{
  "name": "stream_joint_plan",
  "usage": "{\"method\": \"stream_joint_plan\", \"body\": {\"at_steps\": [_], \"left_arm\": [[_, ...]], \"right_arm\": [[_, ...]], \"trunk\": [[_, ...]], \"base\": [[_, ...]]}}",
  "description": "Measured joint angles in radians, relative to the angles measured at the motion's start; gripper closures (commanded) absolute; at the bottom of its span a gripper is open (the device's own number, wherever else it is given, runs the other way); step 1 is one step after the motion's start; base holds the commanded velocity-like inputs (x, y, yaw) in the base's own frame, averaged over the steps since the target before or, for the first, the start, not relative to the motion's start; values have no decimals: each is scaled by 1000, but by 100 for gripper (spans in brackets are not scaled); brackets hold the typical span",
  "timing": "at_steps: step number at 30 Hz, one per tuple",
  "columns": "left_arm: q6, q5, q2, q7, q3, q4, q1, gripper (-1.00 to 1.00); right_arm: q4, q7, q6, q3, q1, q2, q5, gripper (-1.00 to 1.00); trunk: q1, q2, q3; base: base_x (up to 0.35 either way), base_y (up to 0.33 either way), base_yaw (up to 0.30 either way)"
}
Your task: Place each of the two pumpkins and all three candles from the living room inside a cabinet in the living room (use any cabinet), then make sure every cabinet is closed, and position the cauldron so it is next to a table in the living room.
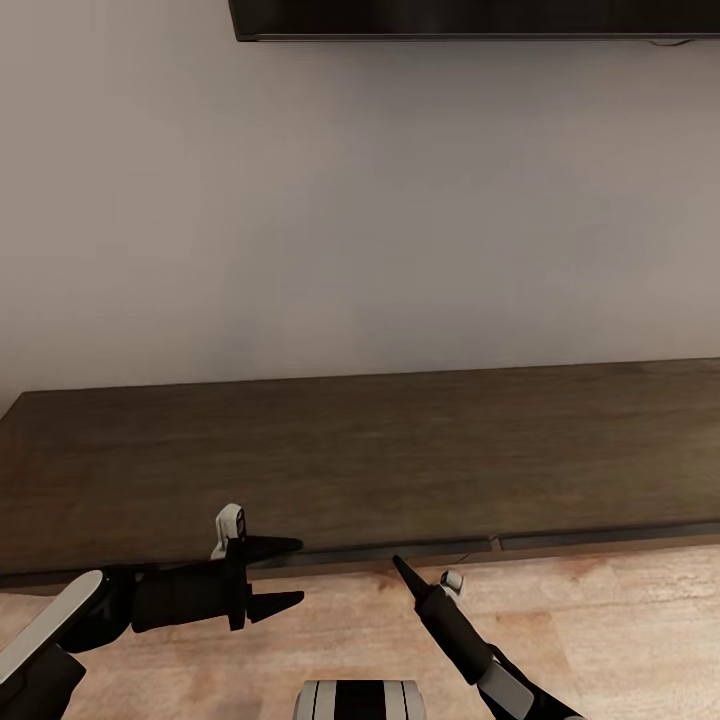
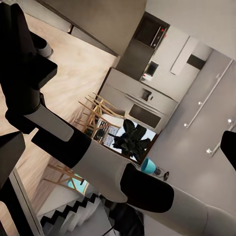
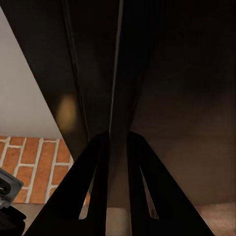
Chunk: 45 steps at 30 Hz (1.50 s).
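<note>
**Dark wood cabinet straight ahead, both arms at its front edge**

Dark-brown wood grain is what you face: the cabinet point(image 1: 380, 450) runs long and low across the head view, its flat top bare, its back against a pale wall point(image 1: 360, 220). Along its front edge you can see thin seams between the panels, which lie flush.

Your left gripper point(image 1: 282, 576) hangs just before that front edge, turned sideways, its two black fingers spread well apart with nothing between them. Your right gripper point(image 1: 400, 565) points up at the edge near a seam. In the right wrist view its fingers point(image 3: 83, 196) stand a narrow gap apart, with a thin dark panel edge point(image 3: 115, 108) running between them; you cannot tell whether they touch it.

Below the cabinet lies a light wooden floor point(image 1: 600, 620). Above, the bottom of a black screen point(image 1: 470, 20) hangs on the wall. The left wrist view looks past your right arm point(image 2: 98, 162) toward a distant kitchen point(image 2: 147, 93).
</note>
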Motion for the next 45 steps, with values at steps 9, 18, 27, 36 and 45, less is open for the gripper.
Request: {"method": "stream_joint_plan", "body": {"at_steps": [9, 18, 27, 36, 45], "left_arm": [[0, 0, 0, 0, 0, 0, 0, -100], [0, 0, 0, 0, 0, 0, 0, -100], [0, 0, 0, 0, -1, 0, 0, -100], [0, 0, 0, 0, -2, 0, 0, -100], [0, 0, 0, 0, -1, 0, 0, -100]], "right_arm": [[0, 0, -1, 0, 0, 0, 0, 100], [0, -1, -1, 1, 0, 0, -1, 100], [0, -2, 1, -3, 0, 0, -2, 100], [0, -2, 2, -6, 0, 0, -2, 100], [0, -2, 2, -9, 0, 0, -3, 100]], "trunk": [[0, 0, 0], [0, 0, 0], [0, 0, 0], [0, 0, 0], [0, 0, 0]], "base": [[0, 0, 0], [0, 0, 0], [-83, 0, 0], [-64, 0, 0], [-84, 0, 0]]}}
